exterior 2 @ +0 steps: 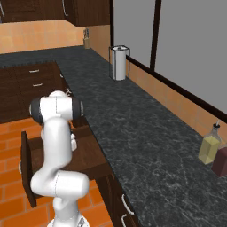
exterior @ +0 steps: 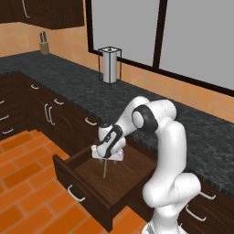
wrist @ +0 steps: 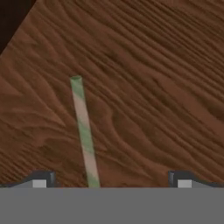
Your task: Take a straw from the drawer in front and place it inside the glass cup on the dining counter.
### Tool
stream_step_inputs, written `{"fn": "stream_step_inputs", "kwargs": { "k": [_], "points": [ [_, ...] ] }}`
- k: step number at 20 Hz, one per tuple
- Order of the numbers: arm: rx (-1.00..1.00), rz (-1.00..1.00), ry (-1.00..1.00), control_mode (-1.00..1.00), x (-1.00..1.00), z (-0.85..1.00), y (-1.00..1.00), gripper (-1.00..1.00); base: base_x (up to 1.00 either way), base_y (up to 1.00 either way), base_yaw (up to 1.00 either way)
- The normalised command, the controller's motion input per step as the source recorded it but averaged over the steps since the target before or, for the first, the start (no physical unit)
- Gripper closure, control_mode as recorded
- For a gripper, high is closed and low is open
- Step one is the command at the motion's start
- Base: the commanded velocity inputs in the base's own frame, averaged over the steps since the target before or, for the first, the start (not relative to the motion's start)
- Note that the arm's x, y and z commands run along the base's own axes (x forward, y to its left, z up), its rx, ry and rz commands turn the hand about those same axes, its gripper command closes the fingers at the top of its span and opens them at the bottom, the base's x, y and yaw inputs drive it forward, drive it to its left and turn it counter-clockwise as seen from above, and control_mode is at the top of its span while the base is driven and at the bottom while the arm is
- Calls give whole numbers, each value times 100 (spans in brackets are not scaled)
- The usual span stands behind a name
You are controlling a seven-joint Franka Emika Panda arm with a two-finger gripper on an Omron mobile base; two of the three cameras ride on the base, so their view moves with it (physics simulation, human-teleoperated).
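Our gripper [wrist: 111, 178], jaws spread wide and empty, hangs over the open dark wooden drawer [exterior: 87, 196], where a thin green-and-tan striped straw [wrist: 85, 131] lies.

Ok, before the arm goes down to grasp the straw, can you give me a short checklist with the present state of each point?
1. Drawer pulled out far enough to reach inside: ok.
2. Straw lying on the drawer floor, in sight of the hand view: ok.
3. End effector open, fingertips wide apart: ok.
4. Straw between the two fingertips: ok, though it sits nearer the left-hand tip in the hand view, so centring may help.
5. End effector above the drawer, not yet touching the straw: ok in the left base view.
6. Glass cup ready on the dining counter: cannot tell.
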Motion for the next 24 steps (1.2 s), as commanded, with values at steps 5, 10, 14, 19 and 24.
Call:
{"fn": "stream_step_inputs", "kwargs": {
  "k": [5,10,14,19,24],
  "points": [
    [0,0,0,-100,22,-34,6,-100,0,0,0],
    [0,0,0,-100,14,-34,12,-100,0,0,0],
    [0,0,0,-100,6,-37,7,-100,0,0,0],
    [0,0,0,-100,0,-42,0,100,0,0,0],
    [0,0,0,-100,-8,-44,0,100,0,0,0]
  ]
}}
